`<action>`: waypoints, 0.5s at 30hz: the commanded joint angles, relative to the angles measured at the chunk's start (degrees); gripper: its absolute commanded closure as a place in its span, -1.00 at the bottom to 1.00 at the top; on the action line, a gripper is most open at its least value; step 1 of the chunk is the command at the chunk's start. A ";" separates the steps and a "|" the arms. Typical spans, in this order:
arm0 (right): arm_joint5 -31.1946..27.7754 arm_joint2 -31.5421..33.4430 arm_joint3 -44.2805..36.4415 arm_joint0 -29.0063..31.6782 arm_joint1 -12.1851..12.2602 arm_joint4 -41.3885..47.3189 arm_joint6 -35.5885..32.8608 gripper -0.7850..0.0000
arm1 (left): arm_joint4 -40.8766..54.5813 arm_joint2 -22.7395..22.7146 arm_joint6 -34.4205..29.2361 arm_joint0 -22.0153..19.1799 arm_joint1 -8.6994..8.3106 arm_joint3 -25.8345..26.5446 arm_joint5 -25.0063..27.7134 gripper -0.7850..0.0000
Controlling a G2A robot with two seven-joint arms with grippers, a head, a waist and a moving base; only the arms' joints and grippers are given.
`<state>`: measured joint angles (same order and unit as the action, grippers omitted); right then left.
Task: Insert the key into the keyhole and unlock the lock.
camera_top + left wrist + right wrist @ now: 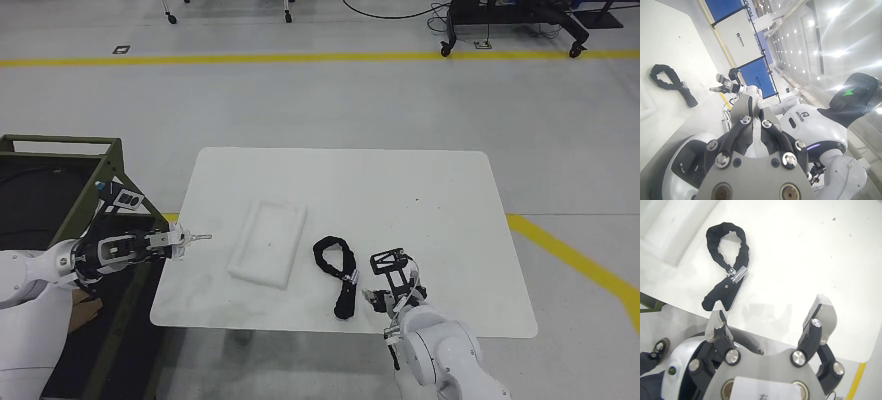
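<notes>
Nearest to me, the right claw (770, 306) hangs over the near edge of the white surface (430, 200). Its fingers are spread wide apart with nothing between them. One fingertip (720, 315) is just beside the blunt tail of the lock (726, 262); I cannot tell whether they touch.

The lock is a chain in a black fabric sleeve. It lies flat on the surface close to the front edge, just left of my right claw. Its closed loop points toward the far side and its flat tail points toward me. A short silver cylinder (740, 273) sits across the neck where the two meet. I cannot make out the keyhole from here.

A little farther in, left of the lock and apart from it, a shallow white tray (268, 243) rests on the surface. My left claw (183, 240) sits at the surface's left edge, level with the tray. Its fingers are pressed together on the key (202, 238). The key's thin metal tip points toward the tray, well apart from the lock.

An olive-green frame (70, 150) stands on the floor beside that left edge. Past the far edge, a yellow line (300, 60) runs across the grey floor.
</notes>
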<state>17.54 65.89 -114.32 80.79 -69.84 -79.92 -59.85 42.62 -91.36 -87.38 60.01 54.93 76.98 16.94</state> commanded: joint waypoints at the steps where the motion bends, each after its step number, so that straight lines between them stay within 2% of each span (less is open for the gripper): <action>1: -0.42 0.12 -0.07 0.15 0.02 -0.49 0.34 -1.00 | 0.00 0.00 0.00 0.00 0.00 0.00 0.00 1.00; 11: -1.03 -0.01 0.30 0.43 -0.02 0.73 0.12 -1.00 | 0.00 0.00 0.00 0.00 0.00 0.00 0.00 1.00; 15: -0.17 -0.67 1.95 -2.05 -0.63 5.28 -7.08 -1.00 | 0.00 0.00 0.00 0.00 0.00 0.00 0.00 1.00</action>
<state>17.39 65.89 -112.43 79.68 -70.24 -77.42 -64.10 42.62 -91.36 -87.38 60.01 54.93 76.98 16.94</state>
